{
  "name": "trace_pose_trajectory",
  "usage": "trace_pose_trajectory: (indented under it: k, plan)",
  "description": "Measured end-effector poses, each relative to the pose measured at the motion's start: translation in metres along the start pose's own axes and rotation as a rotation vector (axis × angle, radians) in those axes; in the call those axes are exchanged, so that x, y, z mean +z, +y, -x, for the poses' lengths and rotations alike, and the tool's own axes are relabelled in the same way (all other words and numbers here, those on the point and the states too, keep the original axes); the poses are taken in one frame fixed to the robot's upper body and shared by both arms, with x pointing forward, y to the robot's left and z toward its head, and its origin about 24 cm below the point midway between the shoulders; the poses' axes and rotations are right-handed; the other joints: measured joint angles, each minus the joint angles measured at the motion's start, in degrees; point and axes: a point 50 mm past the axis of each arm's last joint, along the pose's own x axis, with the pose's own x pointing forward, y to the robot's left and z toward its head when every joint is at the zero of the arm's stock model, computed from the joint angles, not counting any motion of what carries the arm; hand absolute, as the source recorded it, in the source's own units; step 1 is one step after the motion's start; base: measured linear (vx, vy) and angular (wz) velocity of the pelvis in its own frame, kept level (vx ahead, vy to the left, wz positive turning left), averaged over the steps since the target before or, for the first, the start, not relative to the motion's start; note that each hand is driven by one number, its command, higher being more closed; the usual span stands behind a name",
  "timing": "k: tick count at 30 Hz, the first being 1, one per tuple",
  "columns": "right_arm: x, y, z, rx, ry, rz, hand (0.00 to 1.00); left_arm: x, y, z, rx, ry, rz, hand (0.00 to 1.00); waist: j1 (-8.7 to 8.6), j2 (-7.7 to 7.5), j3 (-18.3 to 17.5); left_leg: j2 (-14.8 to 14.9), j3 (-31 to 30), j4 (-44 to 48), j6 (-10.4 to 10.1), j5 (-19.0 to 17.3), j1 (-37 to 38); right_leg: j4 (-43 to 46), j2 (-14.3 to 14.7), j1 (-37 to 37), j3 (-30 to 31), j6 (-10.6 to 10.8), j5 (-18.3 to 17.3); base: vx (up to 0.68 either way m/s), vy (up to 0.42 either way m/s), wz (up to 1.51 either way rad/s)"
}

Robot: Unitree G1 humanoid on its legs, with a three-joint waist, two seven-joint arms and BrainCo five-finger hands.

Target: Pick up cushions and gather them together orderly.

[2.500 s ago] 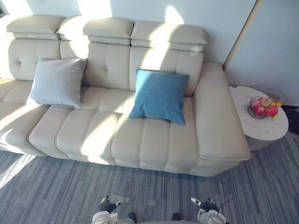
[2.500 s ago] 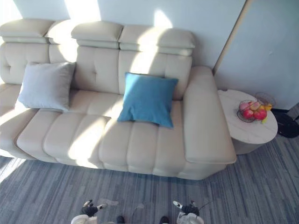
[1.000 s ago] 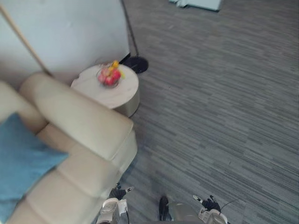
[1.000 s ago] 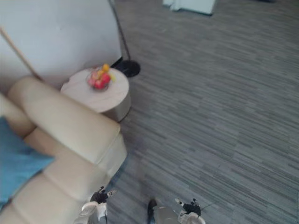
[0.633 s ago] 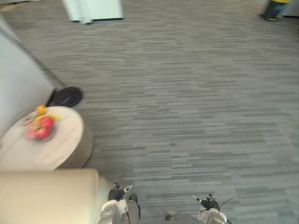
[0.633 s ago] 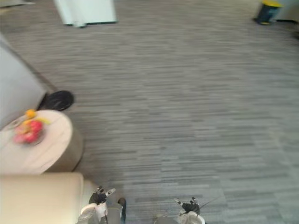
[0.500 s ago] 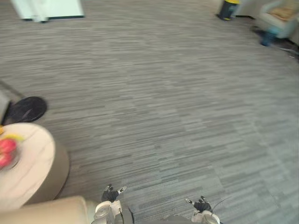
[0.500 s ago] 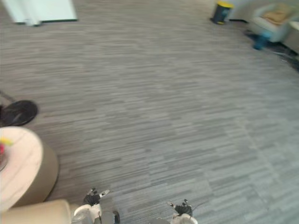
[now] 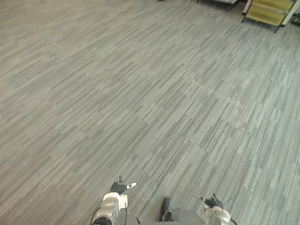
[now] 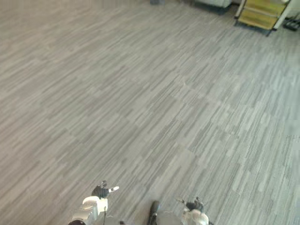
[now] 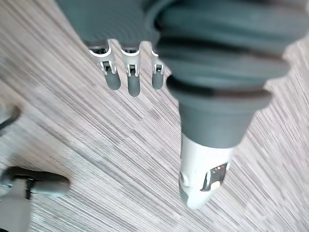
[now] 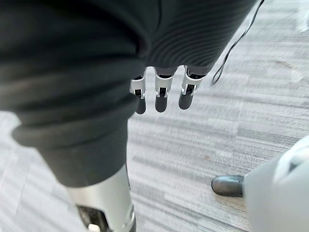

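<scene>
Left hand (image 9: 118,187) and right hand (image 9: 213,202) empty, low over grey carpet (image 9: 150,93)
Fingers (image 11: 127,77) hang straight and apart, gripping nothing; carpet runs out to a yellow rack (image 9: 267,10) far right. Where the cushions lie cannot be told, so heading this way risks straying from them. No writing is legible.

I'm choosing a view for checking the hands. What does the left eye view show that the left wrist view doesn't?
Left eye view: the right hand, low in the picture, and a yellow rack far off. Left wrist view: the left hand from close, fingers straight, holding nothing. Both: the left hand and grey carpet.
</scene>
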Motion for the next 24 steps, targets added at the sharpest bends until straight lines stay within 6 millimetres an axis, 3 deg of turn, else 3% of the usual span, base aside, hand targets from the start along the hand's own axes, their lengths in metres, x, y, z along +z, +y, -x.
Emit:
trace_pose_trajectory:
  k: [1, 2, 4, 6, 7, 8, 9, 10, 12, 14, 15, 16, 17, 19, 20, 22, 24]
  plan:
    - [0.003, 0.004, 0.000, 0.008, -0.009, -0.005, 0.00, -0.009, 0.000, 0.003, 0.000, 0.016, 0.009, 0.00, 1.23, 0.34, 0.1, -0.4, -3.8, 4.9, -2.0, -3.4, -3.0, 1.0, 0.5, 1.1, 3.4, -1.1, -2.0, 0.28, 0.142, -1.35]
    - [0.006, 0.007, -0.001, 0.012, -0.015, -0.011, 0.00, -0.002, 0.003, 0.002, 0.004, -0.009, 0.000, 0.00, 1.50, 0.22, 0.4, -2.4, -7.0, 4.4, -3.2, -5.6, -6.0, 1.2, 0.4, 1.8, 5.8, -1.3, -2.7, 0.24, 0.142, -1.33]
    - [0.006, 0.012, -0.001, 0.020, -0.009, -0.025, 0.00, -0.002, 0.007, 0.003, 0.014, -0.016, 0.002, 0.00, 2.61, -0.59, 0.9, -7.6, -11.4, -5.2, -4.6, -8.0, -9.1, 1.2, -1.1, 3.0, 10.8, -0.5, -3.1, 0.28, 0.137, -1.33]
    - [0.009, 0.014, -0.001, 0.023, -0.014, -0.041, 0.00, -0.002, 0.008, 0.003, 0.019, -0.020, 0.003, 0.00, 2.81, -0.83, 1.2, -12.8, -14.9, -19.3, -5.5, -7.6, -9.8, 1.0, -2.8, 4.6, 14.7, 1.1, -4.5, 0.32, 0.163, -1.15]
    - [0.008, 0.013, -0.001, 0.019, -0.010, -0.042, 0.00, -0.003, 0.007, 0.004, 0.017, -0.018, 0.005, 0.00, 2.89, -0.69, 1.1, -15.5, -17.5, -28.6, -8.0, -5.7, -9.8, 1.1, -3.6, 4.8, 17.0, 2.0, -5.7, 0.37, 0.210, -1.02]
    - [0.008, 0.010, -0.001, 0.012, -0.012, -0.036, 0.00, -0.005, 0.007, 0.005, 0.016, -0.015, 0.010, 0.00, 3.20, 0.07, 1.0, -16.4, -19.5, -37.5, -9.0, -3.1, -9.1, 0.9, -3.6, 5.5, 19.4, 3.0, -6.9, 0.52, 0.306, -1.11]
    - [0.008, 0.009, -0.002, 0.010, -0.011, -0.031, 0.00, -0.006, 0.008, 0.005, 0.018, -0.013, 0.013, 0.00, 3.77, 0.30, 1.3, -16.4, -19.9, -38.5, -9.0, 1.9, -8.8, 1.0, -3.6, 6.7, 21.4, 3.7, -7.8, 0.62, 0.315, -1.05]
    - [0.005, 0.011, -0.001, 0.013, 0.000, -0.026, 0.00, -0.007, 0.011, 0.005, 0.027, -0.010, 0.014, 0.00, 4.34, -0.59, 0.5, -17.8, -18.6, -38.2, -6.7, 3.1, -7.7, 1.0, -4.7, 7.5, 24.1, 4.6, -8.7, 0.68, 0.291, -0.72]
    - [0.002, 0.009, -0.001, 0.007, 0.008, -0.007, 0.00, -0.004, 0.014, 0.004, 0.033, -0.017, 0.021, 0.00, 4.31, -2.29, 0.0, -19.9, -17.0, -34.5, -5.0, -1.7, -8.5, 3.1, -7.1, 6.9, 26.7, 5.6, -9.3, 0.56, 0.208, -0.29]
    - [-0.001, 0.007, 0.000, 0.005, 0.020, -0.002, 0.00, -0.005, 0.016, 0.005, 0.039, -0.015, 0.025, 0.00, 4.67, -3.01, -0.3, -20.8, -14.4, -33.6, -3.5, -4.7, -5.8, 13.1, -8.2, 4.5, 29.0, 8.6, -11.0, 0.48, 0.178, -0.35]
    - [-0.002, 0.010, 0.001, 0.018, 0.014, 0.007, 0.00, -0.007, 0.017, 0.005, 0.042, -0.008, 0.023, 0.00, 4.84, -3.29, -0.3, -21.7, -13.4, -34.2, -2.6, -6.7, -2.1, 25.6, -8.4, 0.5, 29.0, 16.2, -10.5, 0.42, 0.125, -0.51]
    - [-0.001, 0.012, 0.001, 0.030, 0.008, 0.021, 0.00, -0.007, 0.016, 0.005, 0.040, -0.008, 0.023, 0.00, 4.69, -3.24, -0.3, -21.9, -12.8, -34.6, -2.2, -8.1, 0.2, 34.3, -8.6, -2.8, 28.4, 21.8, -9.5, 0.52, 0.133, -0.55]
    - [0.001, 0.014, 0.001, 0.041, -0.004, 0.027, 0.00, -0.008, 0.015, 0.005, 0.036, -0.002, 0.020, 0.00, 4.20, -3.13, -0.3, -22.1, -12.6, -35.2, -2.0, -9.4, 3.8, 44.5, -9.0, -7.4, 26.9, 22.0, -9.6, 0.62, 0.104, -0.38]
    - [0.006, 0.011, 0.000, 0.040, -0.015, 0.033, 0.00, -0.013, 0.009, 0.006, 0.010, 0.018, -0.013, 0.00, 3.61, -2.58, -0.1, -21.7, -12.8, -39.7, -2.0, -9.7, 11.1, 49.0, -9.5, -12.9, 21.3, 15.9, -12.0, 0.63, 0.043, -0.23]
    - [0.008, 0.009, -0.001, 0.039, -0.022, 0.036, 0.00, -0.010, 0.004, 0.005, -0.004, 0.012, -0.021, 0.00, 2.75, -1.92, 0.2, -20.6, -12.6, -42.6, -2.0, -9.7, 15.1, 46.5, -9.5, -15.3, 17.3, 12.2, -13.4, 0.43, -0.027, -0.07]
    - [0.012, 0.011, -0.002, 0.043, -0.034, 0.033, 0.00, -0.009, 0.002, 0.005, -0.011, 0.008, -0.023, 0.00, 2.04, -1.40, 0.2, -18.9, -11.9, -45.2, -2.0, -9.7, 19.1, 38.1, -8.9, -20.6, 14.0, 10.3, -13.2, 0.55, -0.085, -0.07]
    - [0.022, 0.009, -0.004, 0.045, -0.064, 0.046, 0.00, -0.006, -0.002, 0.004, -0.028, 0.002, -0.051, 0.00, 1.12, -0.96, 0.5, -16.8, -11.6, -46.5, -2.0, -9.7, 21.5, 27.8, -7.4, -25.5, 14.2, 9.5, -8.3, 0.57, -0.147, 0.01]
